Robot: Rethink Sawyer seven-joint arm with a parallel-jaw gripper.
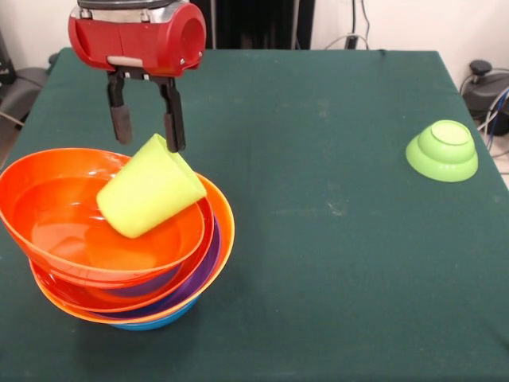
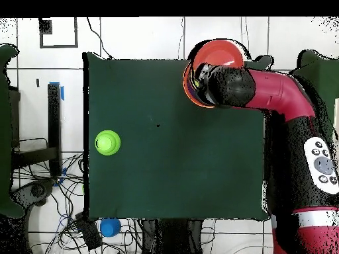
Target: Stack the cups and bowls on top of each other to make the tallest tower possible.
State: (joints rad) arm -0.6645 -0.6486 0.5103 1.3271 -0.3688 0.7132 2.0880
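Note:
The tower (image 1: 119, 263) stands at the table's near left in the front view: nested bowls with a blue one (image 1: 159, 321) at the bottom, then orange, purple (image 1: 203, 269) and red-orange rims, and a big orange bowl (image 1: 56, 215) on top, tilted to the left. The lime-green cup (image 1: 151, 195) lies tilted on its side in the top bowl, mouth up-right. My gripper (image 1: 147, 134) hangs just above it, open; the fingertip on the right of the front view is at the cup's rim. In the overhead view my arm covers most of the tower (image 2: 218, 51), and the gripper is visible.
The small lime-green bowl (image 1: 442, 150) sits upside down alone near the table's right edge; it also shows in the overhead view (image 2: 108, 142). A blue round object (image 2: 109, 227) lies off the green table (image 2: 172, 165) among cables.

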